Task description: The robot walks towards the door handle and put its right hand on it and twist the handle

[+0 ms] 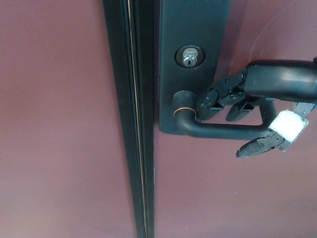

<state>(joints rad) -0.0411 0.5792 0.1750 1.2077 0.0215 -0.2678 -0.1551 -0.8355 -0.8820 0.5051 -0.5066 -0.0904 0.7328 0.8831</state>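
A dark lever door handle (218, 131) runs rightward from its round hub (184, 110) on a tall dark backplate (198, 25). My right hand (270, 79) comes in from the right and straddles the lever. Its two fingers (218, 97) curl just above the lever near the hub. The thumb (258, 145), with a white wrap near its base, hangs below the lever's free end with a gap between. The hand is open and not clamped on the lever. My left hand is out of sight.
A silver keyhole cylinder (189, 55) sits on the backplate above the hub. A dark vertical door frame strip (131, 119) runs top to bottom left of the plate. Maroon door panels (54, 124) fill both sides.
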